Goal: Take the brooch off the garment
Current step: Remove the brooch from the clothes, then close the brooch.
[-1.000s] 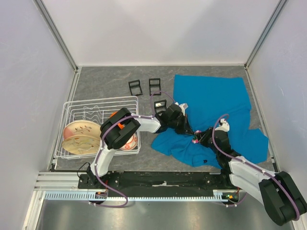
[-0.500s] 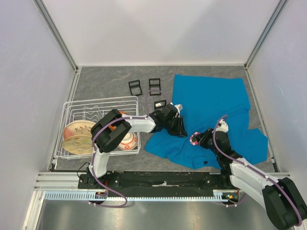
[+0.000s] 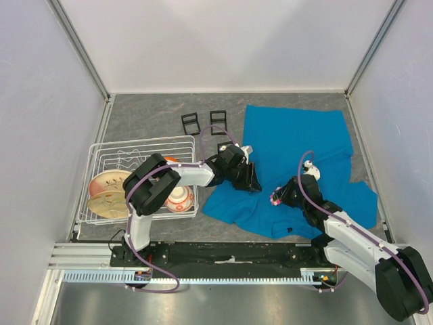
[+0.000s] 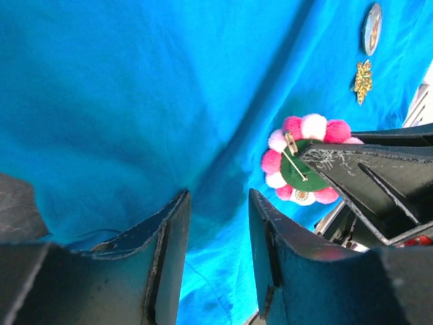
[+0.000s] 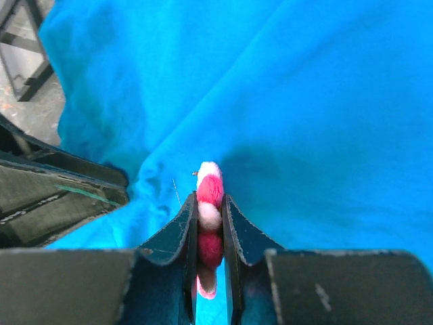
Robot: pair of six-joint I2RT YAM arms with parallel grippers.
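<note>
The teal-blue garment (image 3: 298,145) lies spread on the right of the table, bunched at its near left edge. My right gripper (image 3: 279,198) is shut on the brooch (image 3: 275,198), a ring of pink and white pom-poms with a green back and a pin. In the right wrist view the brooch (image 5: 210,196) stands edge-on between the shut fingers, above the cloth (image 5: 325,101). My left gripper (image 3: 247,180) is open over the cloth, left of the brooch. In the left wrist view its fingers (image 4: 169,244) stand apart with cloth (image 4: 135,101) behind, and the brooch (image 4: 301,169) is up right.
A silvery oval pin (image 4: 371,28) and a gold star pin (image 4: 363,81) sit on the garment. A white wire dish rack (image 3: 135,145) with plates and a bowl stands at the left. Three small black frames (image 3: 191,123) stand at the back middle.
My left gripper has drawn back to the left, away from the right gripper. The right gripper keeps the brooch, now apart from the left fingers. The garment's near left edge has shifted left.
</note>
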